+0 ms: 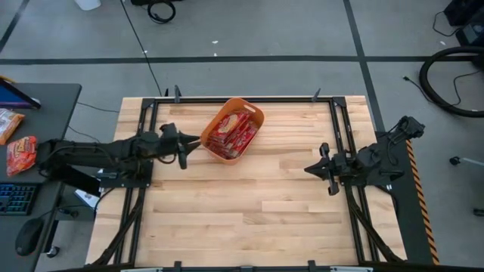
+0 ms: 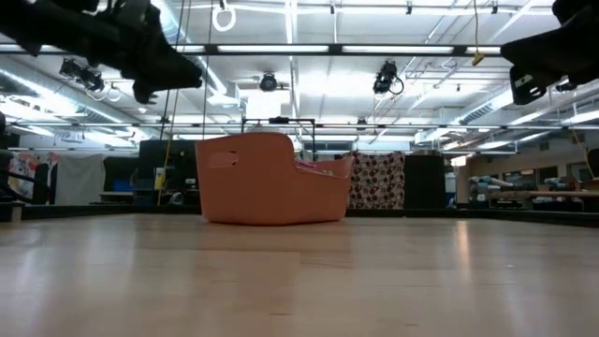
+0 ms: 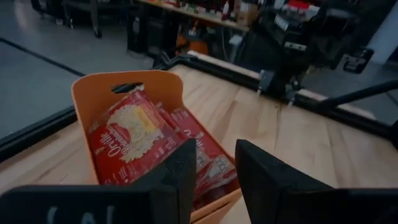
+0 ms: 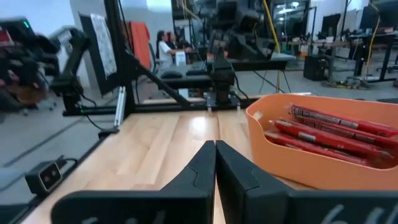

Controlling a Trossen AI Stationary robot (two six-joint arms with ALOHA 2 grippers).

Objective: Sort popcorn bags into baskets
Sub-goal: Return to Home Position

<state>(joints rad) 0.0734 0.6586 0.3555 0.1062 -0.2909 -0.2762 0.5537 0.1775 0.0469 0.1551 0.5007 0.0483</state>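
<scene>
My left gripper point(image 1: 197, 141) is hovering open by the tub point(image 3: 102, 93) of "Orville" bags point(image 3: 130, 134). My right gripper point(image 1: 308, 169) is resting closed.

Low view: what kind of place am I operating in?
Probably a robotics lab in an open industrial hall: exposed ceiling with strip lights, a concrete floor with loose cables, and a side desk with a keyboard.

You've got 2 pincers: left pincer point(image 1: 198, 140), right pincer point(image 1: 307, 169). 1 orange tub point(image 1: 252, 113) just ahead of the left one; min. 4 red packets point(image 1: 229, 137) inside, exact no. unclear.
</scene>
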